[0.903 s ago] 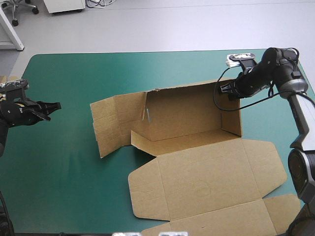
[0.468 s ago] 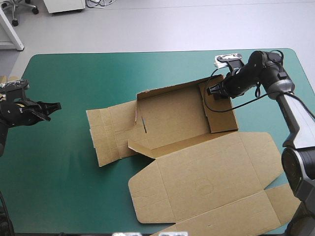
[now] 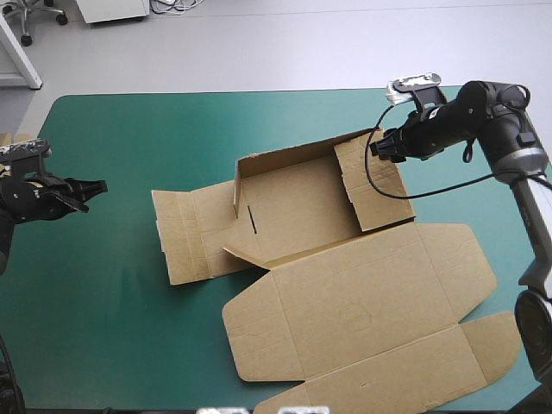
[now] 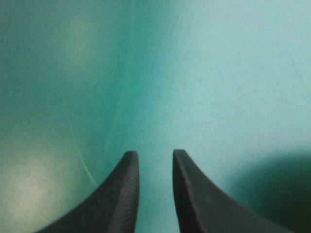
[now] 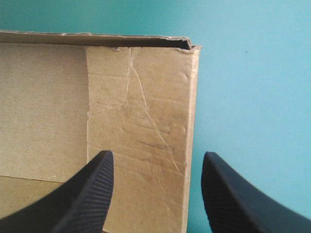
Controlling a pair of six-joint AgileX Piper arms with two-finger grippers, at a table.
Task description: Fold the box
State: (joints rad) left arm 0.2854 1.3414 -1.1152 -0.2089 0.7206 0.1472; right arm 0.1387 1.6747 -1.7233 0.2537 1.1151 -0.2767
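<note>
Toward the tabletop's (image 3: 129,121) far right corner, the right claw (image 5: 156,152) is half open astride the box's (image 3: 302,207) raised end wall (image 5: 141,116), gripping nothing, presumably to fold it inward; the box is spread mid-tabletop; the left claw (image 4: 151,152), slightly parted and empty, is parked clear by the left edge.

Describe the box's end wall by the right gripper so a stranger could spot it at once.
On the teal-green table lies the brown box, its big lid flat toward the near edge. At the tray's right end a short wall is raised, just ahead of the open right gripper. Unlike the long, smooth back wall, it is creased and wrinkled.
</note>
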